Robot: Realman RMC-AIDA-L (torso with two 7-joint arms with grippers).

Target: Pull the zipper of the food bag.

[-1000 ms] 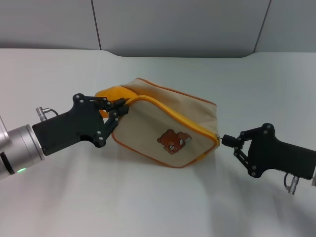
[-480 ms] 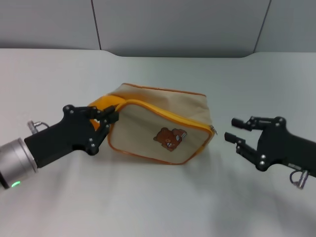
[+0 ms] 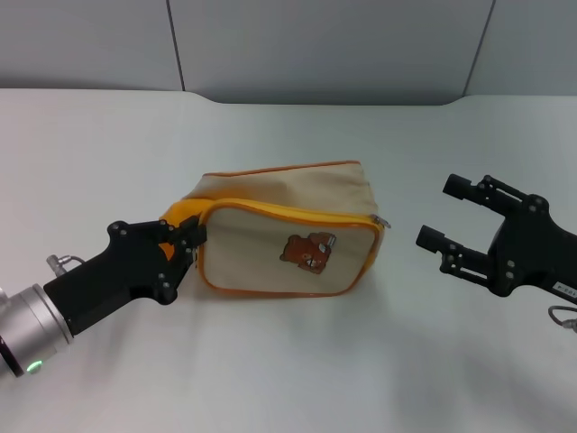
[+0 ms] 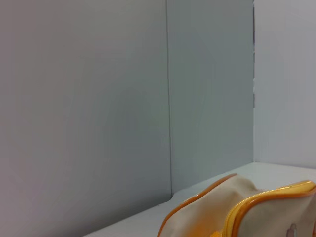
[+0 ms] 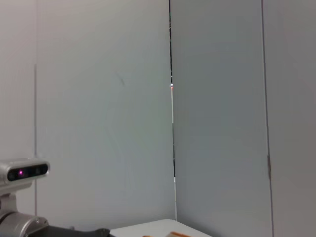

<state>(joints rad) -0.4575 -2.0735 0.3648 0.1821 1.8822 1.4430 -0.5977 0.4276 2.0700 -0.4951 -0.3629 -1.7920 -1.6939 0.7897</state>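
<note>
The beige food bag (image 3: 270,257) with a brown bear patch (image 3: 309,252) lies on the white table in the head view. Its orange-yellow zipper (image 3: 288,213) runs along the upper front edge, and the small silver pull tab (image 3: 385,222) is at the bag's right end. My left gripper (image 3: 187,242) is shut on the orange loop handle (image 3: 177,215) at the bag's left end. My right gripper (image 3: 439,213) is open and empty, a short way right of the pull tab. The left wrist view shows the bag's top (image 4: 217,205) and zipper (image 4: 269,194).
The white table (image 3: 288,361) ends at a grey panelled wall (image 3: 315,45) behind. The right wrist view shows the wall and part of my left arm (image 5: 22,219).
My right gripper let go of the pull tab, opened and drew back to the right. The bag settled level on the table. My left gripper moved down and left with the handle.
</note>
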